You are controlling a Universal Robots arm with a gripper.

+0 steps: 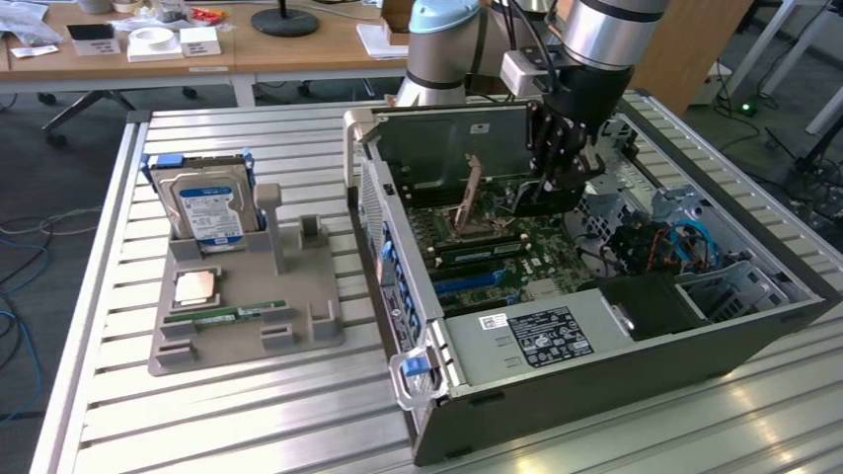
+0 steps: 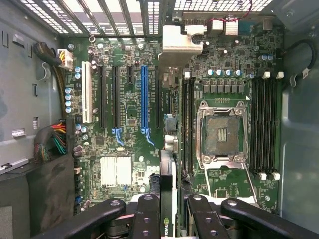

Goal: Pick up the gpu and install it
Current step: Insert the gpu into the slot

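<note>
The fingers point(image 2: 147, 221) are partly closed on the gpu point(image 2: 167, 199), held edge-on over the motherboard point(image 2: 129, 149). Installation is in hand. Seating likely calls for squaring its edge with the blue slot point(image 2: 144, 99).

- Gpu point(image 2: 167, 191): a green-and-white Nvidia logo runs along its upper edge, with the lettering partly cut off.
- Hard drive point(image 1: 208, 209): a blue-and-white label whose print is too small to read.
- Black label point(image 1: 540, 334) on the computer case's inner cover: white print and symbols, illegible.
- White sticker point(image 1: 491, 321) just beside it: illegible.
- Motherboard point(image 2: 132, 107): white markings, unreadable.
</note>
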